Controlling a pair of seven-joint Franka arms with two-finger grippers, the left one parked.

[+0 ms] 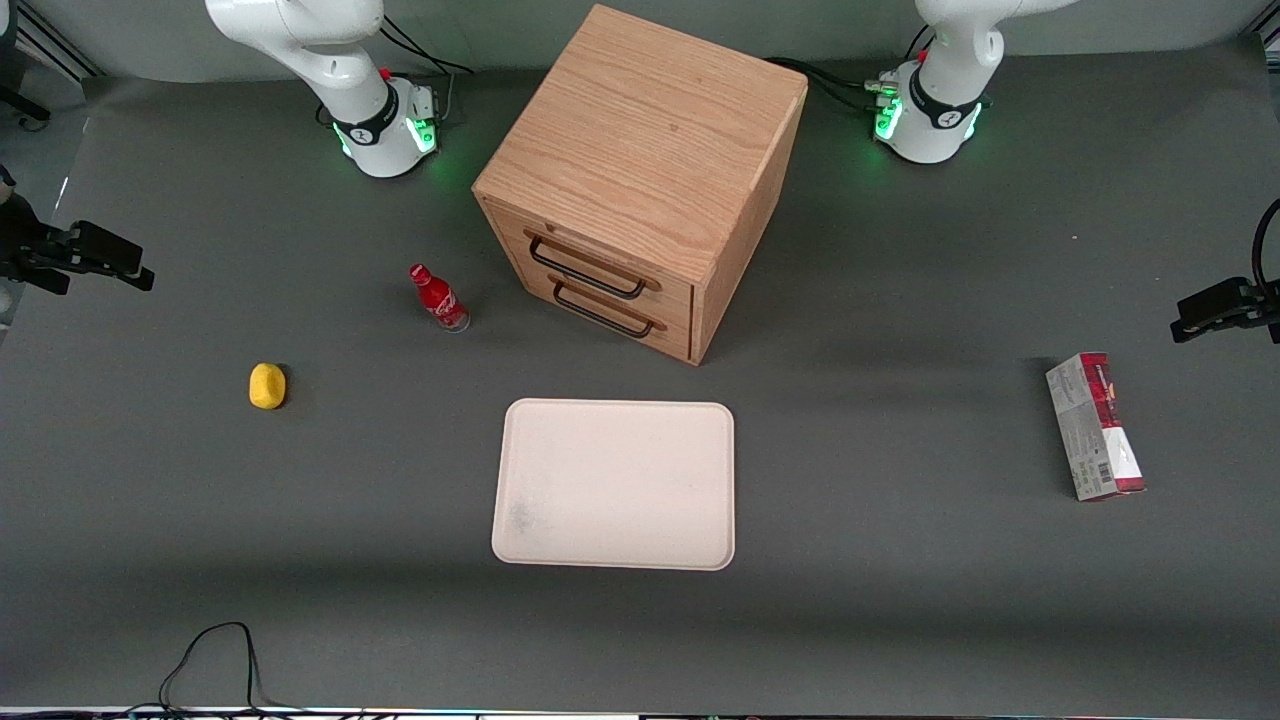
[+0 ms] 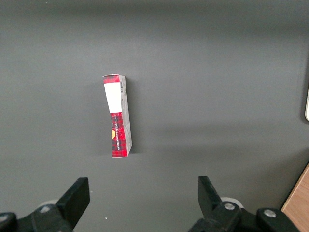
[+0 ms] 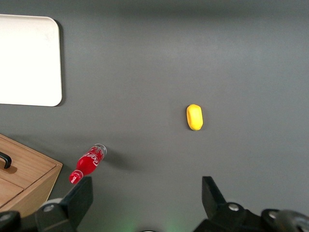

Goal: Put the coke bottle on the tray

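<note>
The coke bottle (image 1: 438, 297) stands on the grey counter (image 1: 900, 560), leaning a touch as the front camera sees it, its red cap up and its clear base down, just beside the wooden drawer cabinet (image 1: 640, 180) on the working arm's side. The tray (image 1: 614, 484) lies flat and bare, nearer to the front camera than both the cabinet and the bottle, with a faint grey smudge at one corner; bottle and tray are apart, with open counter between them. A small yellow lump (image 1: 267, 386) sits on the counter toward the working arm's end, nearer to the front camera than the bottle and well apart from it. Toward the parked arm's end lies a red-and-grey carton (image 1: 1095, 426), on its own. Now the wrist camera: the claw (image 3: 147, 198) hangs high above the counter, its two dark fingers (image 3: 78, 200) spread wide and gripping nothing. Under it the bottle shows as a slim red shape with white script, close to one finger in the picture but far below it, with the cabinet's corner and a drawer handle alongside, the yellow lump farther out and a corner of the tray in sight. In the front view the claw itself is in frame, at the far left edge.
</note>
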